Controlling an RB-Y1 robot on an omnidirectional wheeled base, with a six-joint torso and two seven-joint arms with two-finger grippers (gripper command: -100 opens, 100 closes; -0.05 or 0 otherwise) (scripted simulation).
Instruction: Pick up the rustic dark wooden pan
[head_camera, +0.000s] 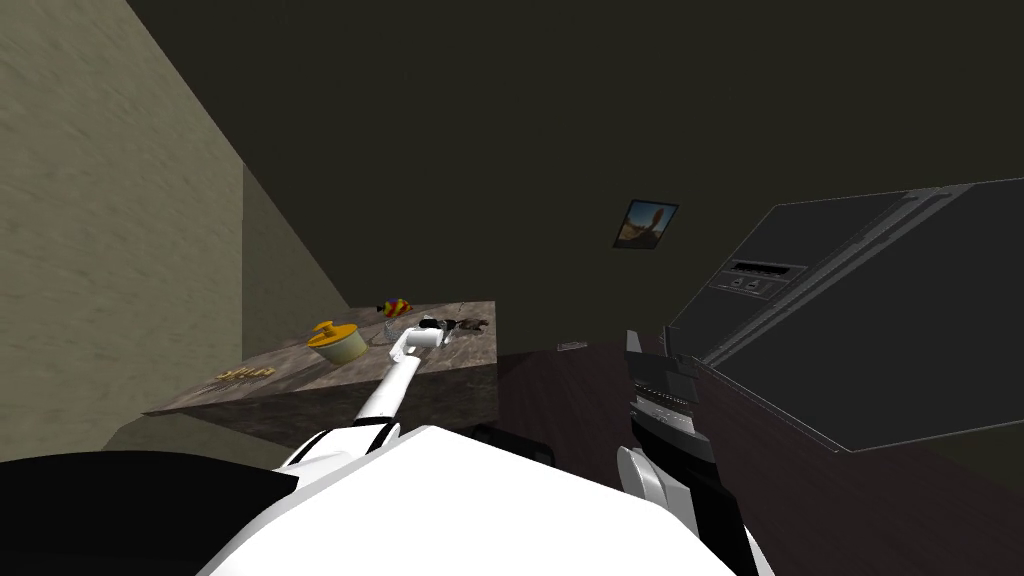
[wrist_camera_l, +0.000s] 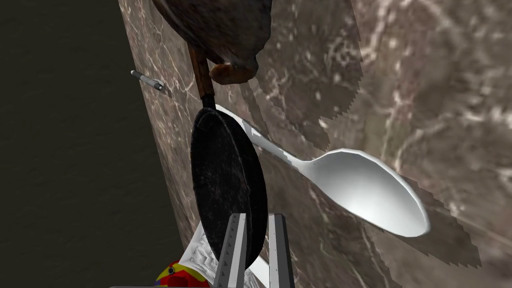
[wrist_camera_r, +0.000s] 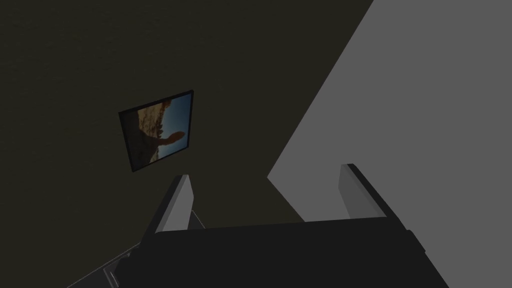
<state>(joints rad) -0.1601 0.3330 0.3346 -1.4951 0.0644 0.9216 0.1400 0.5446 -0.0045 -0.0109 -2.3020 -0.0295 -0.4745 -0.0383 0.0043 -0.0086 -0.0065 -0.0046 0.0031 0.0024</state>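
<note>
Left gripper (wrist_camera_l: 257, 216) is clenched on the dark pan (wrist_camera_l: 225, 170), its 2 fingers (wrist_camera_l: 235, 250) pinching the nearest part of the rim, 1 across the black inner face and 1 on the outer side. The rim is probably the chosen hold because the brown handle (wrist_camera_l: 201, 80) points straight away from the gripper, at the pan's far end. The pan stands steeply tipped against the marbled countertop (wrist_camera_l: 425, 75), which suggests it hangs from the grip; whether it has cleared the surface I cannot tell. Right beside the fingers lies a red and yellow thing (wrist_camera_l: 175, 276). Just beyond the pan, a big white spoon (wrist_camera_l: 365, 192) lies flat on the countertop, its stem passing behind the pan, so a lift could nudge it. Farther out, past the handle, sits a dark brown object (wrist_camera_l: 220, 25). The right gripper (wrist_camera_r: 265, 172) is spread wide and empty, apparently idle.
</note>
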